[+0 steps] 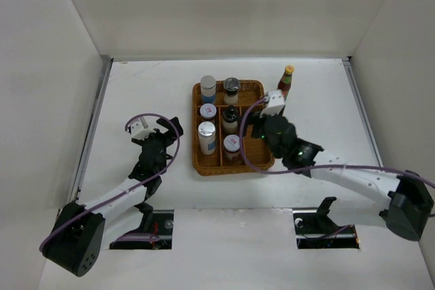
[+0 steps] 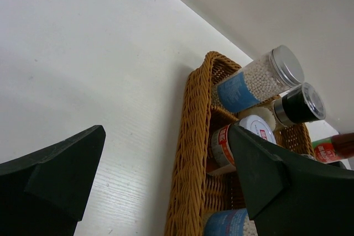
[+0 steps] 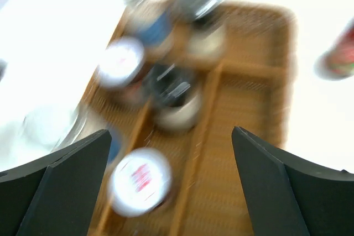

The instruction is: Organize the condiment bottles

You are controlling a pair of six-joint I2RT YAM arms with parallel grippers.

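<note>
Six small bottles (image 1: 206,137) sitting in basket (image 1: 251,93). Tall sauce bottle (image 1: 286,83) standing outside (likely last one waiting). Left claw (image 2: 166,131) and right claw (image 3: 170,134) gaping apart, holding nothing.

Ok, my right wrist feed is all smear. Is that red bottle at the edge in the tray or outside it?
Observer: Outside. The sauce bottle stands upright on the table, just off the tray's far right corner.
Operator: How many bottles are in the tray?
Observer: Six small bottles, three in the left column and three in the middle one.
Operator: And the left gripper?
Observer: The left gripper is open and holds nothing, over the table left of the tray.
</note>
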